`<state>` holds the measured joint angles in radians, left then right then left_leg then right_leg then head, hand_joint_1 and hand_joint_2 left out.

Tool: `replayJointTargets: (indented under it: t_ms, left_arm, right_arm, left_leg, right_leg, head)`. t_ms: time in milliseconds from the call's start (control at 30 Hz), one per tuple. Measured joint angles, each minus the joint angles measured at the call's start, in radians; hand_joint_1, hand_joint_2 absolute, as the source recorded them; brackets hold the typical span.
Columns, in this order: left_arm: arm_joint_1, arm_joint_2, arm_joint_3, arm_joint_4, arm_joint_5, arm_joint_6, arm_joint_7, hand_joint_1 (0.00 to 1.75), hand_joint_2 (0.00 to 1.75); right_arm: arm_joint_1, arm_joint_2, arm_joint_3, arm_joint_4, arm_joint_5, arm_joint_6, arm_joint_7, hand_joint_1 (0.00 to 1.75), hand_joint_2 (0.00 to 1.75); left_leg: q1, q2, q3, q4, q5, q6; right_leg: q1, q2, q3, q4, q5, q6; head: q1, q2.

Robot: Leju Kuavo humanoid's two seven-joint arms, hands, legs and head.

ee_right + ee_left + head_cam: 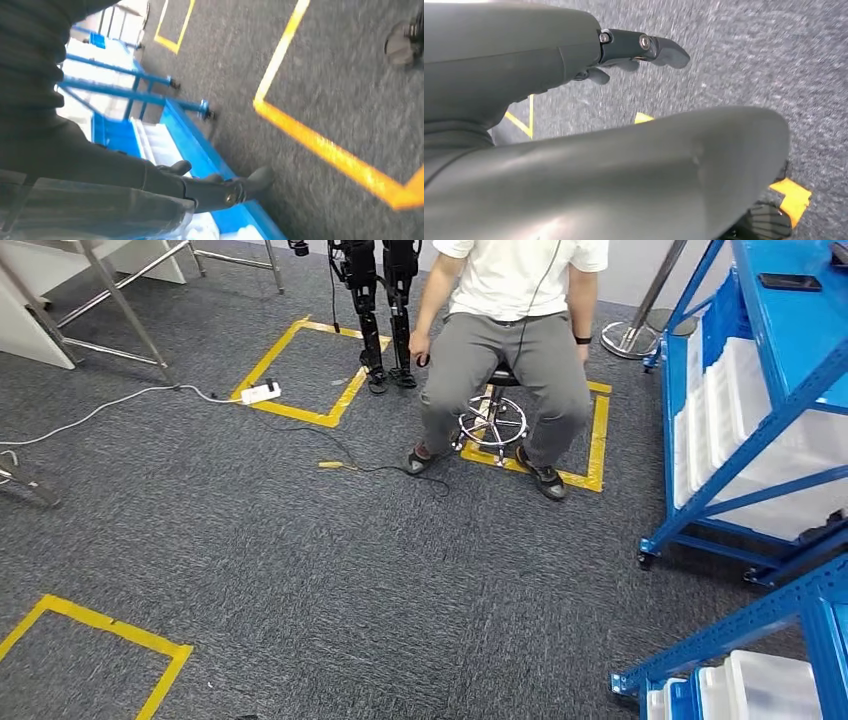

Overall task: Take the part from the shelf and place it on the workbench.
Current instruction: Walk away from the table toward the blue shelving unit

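A blue shelf rack (pixel 762 430) stands at the right, loaded with white and blue bins (pixel 735 410). A second blue rack (pixel 800 625) with bins is at the lower right. I cannot pick out a single part among them. My left hand (pixel 574 55) hangs over grey carpet, its fingers (pixel 659 47) stretched out and holding nothing. My right hand (pixel 200 192) hangs beside the blue shelf (pixel 190 130) and its bins (pixel 157 142), fingers extended and holding nothing.
A person (pixel 515 335) sits on a wheeled stool (pixel 493 420) ahead. Another robot's dark legs (pixel 385 315) stand beside them. Yellow tape squares (pixel 300 410), a white power strip (pixel 260 393) and cables lie on the carpet. A metal-legged table (pixel 90 290) is at far left.
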<state>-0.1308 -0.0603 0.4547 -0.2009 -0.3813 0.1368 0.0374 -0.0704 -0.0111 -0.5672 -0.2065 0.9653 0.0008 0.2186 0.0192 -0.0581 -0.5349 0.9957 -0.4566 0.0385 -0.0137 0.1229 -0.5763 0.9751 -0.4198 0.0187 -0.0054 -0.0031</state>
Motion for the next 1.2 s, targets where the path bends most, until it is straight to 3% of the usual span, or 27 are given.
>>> replayJointTargets:
  t_ms: [33, 100, 167, 200, 233, 267, 333, 400, 467, 500, 567, 633, 700, 733, 767, 800, 867, 933, 967, 1000, 1067, 1133, 1200]
  left_arm:
    - [-0.003, 0.0, 0.0, 0.0, -0.002, 0.0, 0.0, 0.0, 0.0]
    - [-0.006, -0.001, 0.0, 0.0, -0.003, 0.0, 0.001, 0.0, 0.0]
    - [-0.006, -0.002, 0.0, 0.0, -0.003, 0.0, 0.003, 0.0, 0.0]
    - [-0.006, -0.002, 0.0, 0.0, -0.003, 0.001, 0.004, 0.0, 0.0]
    - [-0.007, -0.003, 0.0, 0.0, -0.003, 0.001, 0.005, 0.0, 0.0]
    - [-0.007, -0.005, 0.0, 0.0, -0.004, 0.001, 0.006, 0.0, 0.0]
    - [-0.009, -0.008, 0.0, 0.0, -0.008, 0.002, 0.012, 0.0, 0.0]
    - [-0.014, -0.01, -0.001, 0.0, -0.018, 0.003, 0.021, 0.0, 0.0]
    - [-0.022, -0.013, -0.006, 0.0, -0.028, 0.005, 0.028, 0.0, 0.0]
    - [-0.027, -0.015, -0.008, 0.0, -0.032, 0.006, 0.029, 0.0, 0.0]
    - [-0.035, -0.018, -0.014, 0.0, -0.041, 0.008, 0.03, 0.0, 0.0]
    - [-0.039, -0.02, -0.018, 0.0, -0.053, 0.011, 0.033, 0.0, 0.0]
    - [-0.04, -0.021, -0.023, 0.0, -0.063, 0.017, 0.039, 0.0, 0.0]
    - [-0.042, -0.021, -0.025, 0.0, -0.066, 0.02, 0.043, 0.0, 0.0]
    - [-0.044, -0.021, -0.027, 0.0, -0.069, 0.023, 0.047, 0.0, 0.0]
    - [-0.047, -0.021, -0.028, 0.0, -0.071, 0.026, 0.049, 0.0, 0.0]
    - [-0.054, -0.021, -0.029, 0.0, -0.07, 0.03, 0.051, 0.0, 0.0]
    - [-0.059, -0.021, -0.029, 0.0, -0.067, 0.031, 0.047, 0.0, 0.0]
    - [-0.061, -0.022, -0.029, 0.0, -0.064, 0.03, 0.044, 0.0, 0.0]
    - [-0.062, -0.022, -0.029, 0.0, -0.061, 0.03, 0.041, 0.0, 0.0]
    - [-0.062, -0.023, -0.028, 0.0, -0.054, 0.026, 0.032, 0.0, 0.0]
    - [-0.056, -0.02, -0.026, 0.0, -0.042, 0.017, 0.022, 0.0, 0.0]
    - [-0.043, -0.011, -0.018, 0.0, -0.026, 0.006, 0.012, 0.0, 0.0]
  right_arm:
    - [0.001, 0.0, -0.001, 0.0, 0.0, 0.0, 0.0, 0.0, 1.75]
    - [-0.001, -0.001, -0.003, 0.0, 0.001, 0.0, 0.0, 0.0, 1.75]
    - [-0.005, -0.003, -0.004, 0.0, 0.002, 0.0, 0.0, 0.0, 1.75]
    - [-0.004, -0.003, -0.004, 0.0, 0.002, 0.0, 0.0, 0.0, 1.75]
    - [-0.003, -0.004, -0.004, 0.0, 0.003, 0.0, 0.0, 0.0, 1.75]
    - [-0.002, -0.004, -0.004, 0.0, 0.003, 0.0, 0.0, 0.0, 1.75]
    - [-0.004, -0.005, -0.005, 0.0, 0.001, -0.001, 0.0, 0.0, 1.75]
    - [-0.01, -0.005, -0.009, 0.0, -0.004, -0.004, 0.0, 0.0, 1.75]
    - [-0.011, -0.006, -0.015, -0.001, -0.008, -0.005, 0.0, 0.0, 1.75]
    - [-0.009, -0.008, -0.019, -0.001, -0.01, -0.005, 0.001, 0.0, 1.75]
    - [-0.008, -0.01, -0.026, -0.001, -0.012, -0.002, 0.007, 0.0, 1.75]
    - [-0.009, -0.011, -0.034, -0.001, -0.014, 0.001, 0.018, 0.0, 1.75]
    - [-0.009, -0.011, -0.042, -0.001, -0.017, 0.003, 0.026, 0.0, 1.75]
    - [-0.008, -0.011, -0.047, -0.001, -0.018, 0.004, 0.031, 0.0, 1.75]
    - [-0.006, -0.011, -0.051, 0.0, -0.018, 0.004, 0.035, 0.0, 1.75]
    - [-0.005, -0.01, -0.055, 0.0, -0.018, 0.005, 0.04, 0.0, 1.75]
    - [-0.004, -0.008, -0.06, 0.0, -0.015, 0.008, 0.046, 0.0, 1.75]
    - [-0.002, -0.006, -0.062, 0.0, -0.009, 0.01, 0.048, 0.0, 1.75]
    - [-0.002, -0.006, -0.063, 0.0, -0.006, 0.01, 0.048, 0.0, 1.75]
    - [0.0, -0.005, -0.063, 0.0, -0.002, 0.01, 0.048, 0.0, 1.75]
    - [0.001, -0.004, -0.063, 0.0, 0.007, 0.01, 0.047, 0.0, 1.75]
    - [-0.002, -0.003, -0.062, 0.0, 0.019, 0.006, 0.041, 0.0, 1.75]
    - [-0.003, 0.002, -0.062, 0.0, 0.034, -0.003, 0.032, 0.0, 1.75]
  left_leg:
    - [0.0, 0.013, 0.005, -0.013, 0.008, 0.006]
    - [-0.001, 0.04, 0.009, -0.029, 0.019, 0.012]
    - [-0.005, 0.072, 0.006, -0.03, 0.021, 0.014]
    - [-0.006, 0.088, 0.004, -0.03, 0.021, 0.013]
    - [-0.006, 0.102, 0.003, -0.03, 0.022, 0.012]
    - [-0.006, 0.115, 0.003, -0.029, 0.022, 0.009]
    - [-0.009, 0.139, 0.004, -0.026, 0.019, -0.003]
    - [-0.014, 0.161, 0.008, -0.022, 0.013, -0.019]
    - [-0.012, 0.182, 0.014, -0.022, 0.009, -0.033]
    - [-0.008, 0.184, 0.015, -0.019, 0.006, -0.039]
    - [0.002, 0.141, -0.004, 0.033, -0.037, -0.049]
    - [0.006, 0.079, -0.059, 0.164, -0.118, -0.051]
    - [0.006, 0.06, -0.108, 0.273, -0.16, -0.047]
    - [0.006, 0.058, -0.11, 0.278, -0.15, -0.043]
    - [0.006, 0.055, -0.094, 0.243, -0.122, -0.038]
    - [0.005, 0.043, -0.061, 0.175, -0.083, -0.03]
    - [0.0, 0.005, -0.004, 0.054, -0.032, -0.016]
    - [-0.009, -0.01, 0.011, 0.015, -0.023, -0.006]
    - [-0.012, 0.0, 0.011, 0.011, -0.018, 0.0]
    - [-0.011, 0.011, 0.013, 0.002, -0.011, 0.005]
    - [-0.01, 0.033, 0.018, -0.021, 0.007, 0.016]
    - [-0.011, 0.059, 0.014, -0.031, 0.016, 0.021]
    - [-0.012, 0.089, 0.006, -0.031, 0.019, 0.019]
  right_leg:
    - [0.002, -0.024, -0.013, 0.019, -0.009, 0.0]
    - [0.002, -0.086, -0.066, 0.119, -0.055, -0.009]
    - [-0.003, -0.108, -0.135, 0.253, -0.107, -0.01]
    - [-0.007, -0.111, -0.15, 0.287, -0.115, -0.004]
    - [-0.012, -0.115, -0.143, 0.28, -0.108, 0.006]
    - [-0.016, -0.124, -0.111, 0.228, -0.089, 0.018]
    - [-0.021, -0.173, -0.017, 0.073, -0.045, 0.033]
    - [-0.016, -0.203, 0.028, -0.007, -0.022, 0.026]
    - [-0.011, -0.183, 0.02, -0.01, -0.015, 0.009]
    - [-0.015, -0.171, 0.019, -0.01, -0.013, 0.001]
    - [-0.022, -0.149, 0.02, -0.012, -0.004, -0.017]
    - [-0.016, -0.126, 0.016, -0.011, 0.003, -0.03]
    - [-0.003, -0.097, 0.011, -0.01, 0.006, -0.036]
    - [0.001, -0.083, 0.01, -0.009, 0.008, -0.037]
    - [0.005, -0.069, 0.01, -0.007, 0.008, -0.038]
    - [0.007, -0.055, 0.009, -0.005, 0.009, -0.038]
    - [0.009, -0.033, 0.007, -0.002, 0.012, -0.033]
    - [0.007, -0.016, 0.0, -0.003, 0.019, -0.021]
    - [0.006, -0.007, -0.003, -0.006, 0.023, -0.015]
    - [0.006, -0.008, -0.008, -0.006, 0.026, -0.01]
    - [0.009, -0.049, -0.032, 0.026, 0.009, -0.011]
    - [0.005, -0.099, -0.094, 0.145, -0.051, -0.02]
    - [-0.002, -0.11, -0.152, 0.273, -0.102, -0.016]
  head:
    - [0.002, 0.0]
    - [0.005, 0.0]
    - [0.007, 0.0]
    - [0.007, 0.0]
    - [0.008, 0.0]
    - [0.008, 0.0]
    - [0.01, 0.0]
    - [0.007, 0.0]
    - [0.004, 0.0]
    - [0.004, 0.0]
    - [0.001, 0.0]
    - [-0.002, 0.0]
    - [-0.002, 0.0]
    - [-0.002, 0.0]
    - [-0.002, 0.0]
    - [-0.003, 0.0]
    - [-0.002, 0.0]
    - [-0.004, 0.0]
    - [-0.006, 0.0]
    - [-0.007, 0.0]
    - [-0.005, 0.0]
    - [-0.003, 0.0]
    - [-0.001, 0.0]
